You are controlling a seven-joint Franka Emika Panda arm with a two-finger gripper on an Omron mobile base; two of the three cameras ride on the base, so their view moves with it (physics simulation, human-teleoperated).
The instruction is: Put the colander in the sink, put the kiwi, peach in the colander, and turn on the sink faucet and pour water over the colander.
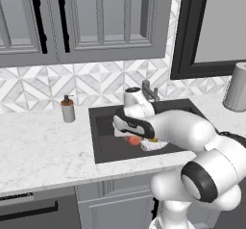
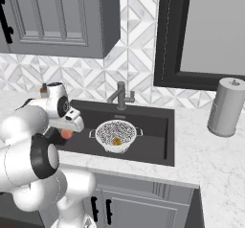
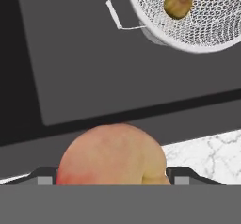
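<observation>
Orange-red with a yellow blush, the peach (image 3: 113, 155) sits low and centre in the hand view, pinched between the 2 dark finger tips (image 3: 46, 177); so the gripper (image 3: 113, 180) is clamped on the fruit, jaws wide because the peach is fat. In the right base view the peach (image 2: 67, 134) peeks out at middle left, just under the hand, over the near left part of the dark sink (image 2: 158, 126).

The colander (image 3: 188, 16) is up in the top right of the hand view with the kiwi (image 3: 178, 3) already sitting inside it; in the right base view the colander (image 2: 116, 135) is mid-frame, right of the gripper (image 2: 68, 132), standing in the basin below the sink faucet (image 2: 119, 96). So my guess is the next move is a carry toward the frame's right and a bit further back, then a drop into the mesh; the gap looks modest, not touching yet.

Orientation hardly matters: the peach is round, no real long axis, and the colander's mouth faces straight up, with 1 small handle (image 3: 115, 11) toward the hand. The kiwi sits off-centre, leaving room beside it. In the left base view the peach (image 1: 132, 139) is a small orange spot under the arm.
</observation>
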